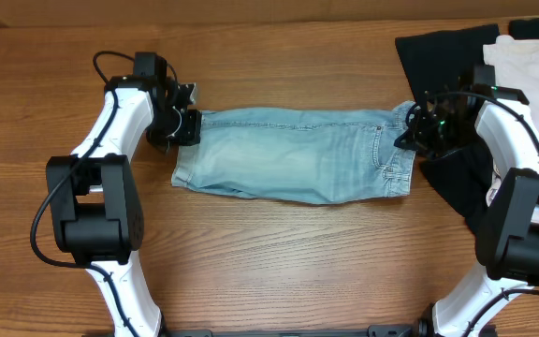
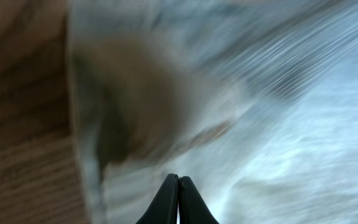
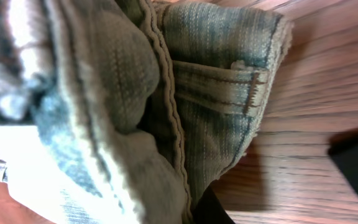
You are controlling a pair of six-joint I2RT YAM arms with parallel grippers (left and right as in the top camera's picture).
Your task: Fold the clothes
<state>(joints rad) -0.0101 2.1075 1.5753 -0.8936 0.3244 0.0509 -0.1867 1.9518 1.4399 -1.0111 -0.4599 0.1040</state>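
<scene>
Risk 1: could lift only the top layer of the denim shorts (image 1: 298, 154) at the hem end, if pinched too shallow by the left gripper (image 1: 183, 126). Would leave the lower layer on the table (image 1: 251, 271) and skew the fold.

Risk 2: could drag instead of fold, if pulled unevenly from the two ends. Would ruck up the flat middle.

Risk 3: could snag the black garment (image 1: 447, 51), lying just beside the waistband end and under the right arm, toward the table's far right corner next to the cream-white garment (image 1: 531, 61). Would carry it into the fold.

Left gripper: clenched, tips pressed together in the wrist view, right at the hem on the far left corner of the shorts. Cannot tell whether pinching cloth or closed on nothing; too blurred.

Right gripper (image 1: 410, 131): clamped on the waistband at the far right corner of the shorts. Denim bunched and raised against the finger in the wrist view, belt loop (image 3: 219, 87) just beside.

Shorts: spread flat across the middle of the table, running left to right, somewhat nearer the far edge than the near one. Hems left, waistband right.
</scene>
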